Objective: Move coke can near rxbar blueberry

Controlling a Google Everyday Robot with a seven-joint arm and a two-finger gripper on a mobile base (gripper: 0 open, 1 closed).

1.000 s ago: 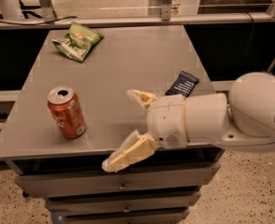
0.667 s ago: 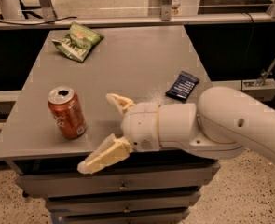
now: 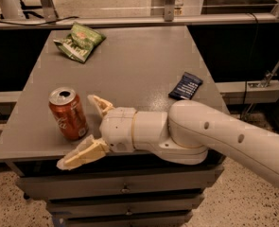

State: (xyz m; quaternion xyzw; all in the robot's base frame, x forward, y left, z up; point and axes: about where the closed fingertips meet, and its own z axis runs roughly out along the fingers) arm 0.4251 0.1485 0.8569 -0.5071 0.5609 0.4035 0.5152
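The coke can (image 3: 68, 114) stands upright near the front left of the grey table (image 3: 134, 65), red-orange with a silver top. The rxbar blueberry (image 3: 186, 86), a flat dark navy wrapper, lies near the table's right edge. My gripper (image 3: 81, 130) is open, just right of the can at its height. One cream finger (image 3: 100, 104) reaches behind the can's right side. The other finger (image 3: 81, 154) reaches past the table's front edge below the can. The can is between the fingers but nothing is held. My white arm comes in from the lower right.
A green chip bag (image 3: 80, 42) lies at the back left of the table. Drawers (image 3: 125, 189) sit under the table front. A metal rail (image 3: 143, 19) runs behind the table.
My gripper has moved left across the table's front, from the middle right toward the can, staying open. The can and the bar have not moved.
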